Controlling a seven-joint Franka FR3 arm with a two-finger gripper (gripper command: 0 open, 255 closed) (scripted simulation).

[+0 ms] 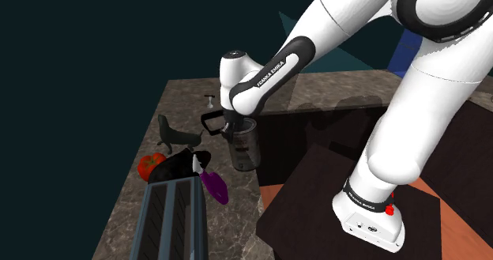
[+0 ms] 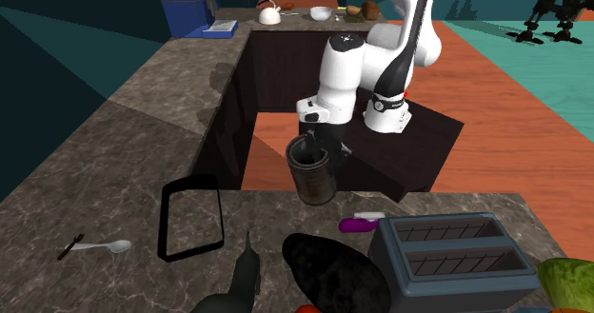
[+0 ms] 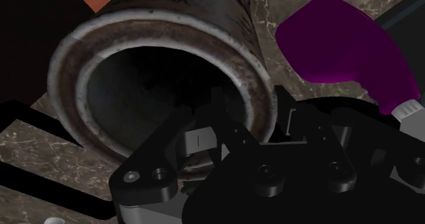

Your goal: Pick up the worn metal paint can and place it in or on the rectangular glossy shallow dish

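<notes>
**Black hand [image 2: 319,152] pinching the rim of a worn grey metal paint can [image 2: 316,182]**

Under the can, a mottled brown stone worktop [image 2: 114,168]. Can upright at the worktop's edge; resting or lifted, cannot tell. Above the can, a white arm [image 1: 348,13] reaching down. In the second exterior view, right of the can and nearer the camera, a dark grey two-slot toaster [image 2: 457,254]. Left of the can, apart from it, a black-rimmed rectangular shallow dish [image 2: 162,224]. Near the can, a purple bottle [image 3: 347,52] on its side. Further left, beyond the dish, a white spoon [image 2: 105,247].

Claw [image 3: 212,129] pinching paint can [image 3: 170,22] rim; purple bottle [image 3: 347,49] beside.
</notes>
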